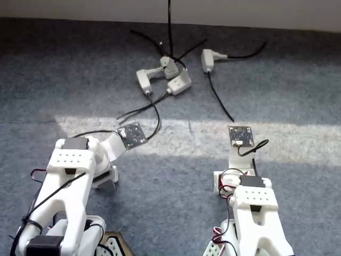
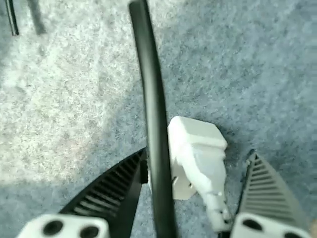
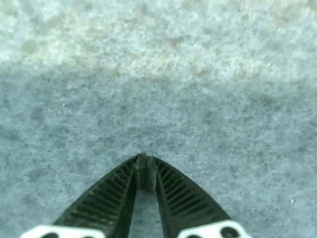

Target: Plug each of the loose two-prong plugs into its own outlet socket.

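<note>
The worktop (image 1: 298,106) is covered in grey, carpet-like fabric, with a pale band of light running across its middle. In the high view the left arm (image 1: 69,176) sits at about 7 o'clock and the right arm (image 1: 253,208) at about 5 o'clock, both folded low near the front edge.

The left pincer (image 2: 198,152) stands open, its two ribbed fingers (image 2: 114,191) spread wide. A white plug (image 2: 198,158) lies on the fabric between them, blocky end pointing away from the wrist and narrow end nearest it. Whether either finger touches it cannot be told. A black cable (image 2: 151,114) crosses in front of the plug, along the side by one finger.

The right pincer (image 3: 144,163) is closed, its tips meeting with nothing between them, just over bare grey fabric.

Near 12 o'clock on the worktop, well apart from both arms, lies a cluster of three white pieces (image 1: 169,74) with black cords trailing from them. A fourth white piece (image 1: 208,60) lies just beside the cluster, toward 1 o'clock, with its own cords. Which of these are plugs and which are sockets cannot be told.
</note>
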Controlling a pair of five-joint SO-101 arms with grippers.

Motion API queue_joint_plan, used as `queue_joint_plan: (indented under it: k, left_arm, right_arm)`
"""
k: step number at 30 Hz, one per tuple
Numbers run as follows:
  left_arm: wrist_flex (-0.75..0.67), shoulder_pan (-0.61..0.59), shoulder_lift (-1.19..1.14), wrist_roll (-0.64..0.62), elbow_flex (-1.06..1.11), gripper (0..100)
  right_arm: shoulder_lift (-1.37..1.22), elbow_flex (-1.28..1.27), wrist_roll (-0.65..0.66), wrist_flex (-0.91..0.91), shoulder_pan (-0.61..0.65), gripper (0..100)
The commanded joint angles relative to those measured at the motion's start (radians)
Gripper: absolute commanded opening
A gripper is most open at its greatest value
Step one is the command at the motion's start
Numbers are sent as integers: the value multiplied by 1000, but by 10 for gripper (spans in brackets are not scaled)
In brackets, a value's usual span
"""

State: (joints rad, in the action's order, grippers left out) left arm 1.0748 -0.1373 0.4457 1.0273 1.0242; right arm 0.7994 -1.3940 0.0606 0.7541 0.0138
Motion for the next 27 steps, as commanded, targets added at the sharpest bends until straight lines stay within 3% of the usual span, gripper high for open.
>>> queue_joint_plan:
  k: [1,8,14,18,24,27]
  left_arm:
    - [-6,-24,-10,87,39,292]
    - [-5,-18,-10,124,62,288]
    - [-6,25,-10,126,99,76]
    - [-15,30,-2,126,94,56]
    - [-204,28,-1,95,94,56]
    - [-390,31,-1,-61,65,56]
  right_arm:
    - [13,1,-11,-13,-5,9]
    - [13,-1,-11,-15,-5,9]
    - [15,-1,-11,-15,-5,9]
    - [15,-1,-11,-15,-5,9]
    - [15,-1,-11,-15,-5,9]
    - [15,-1,-11,-15,-5,9]
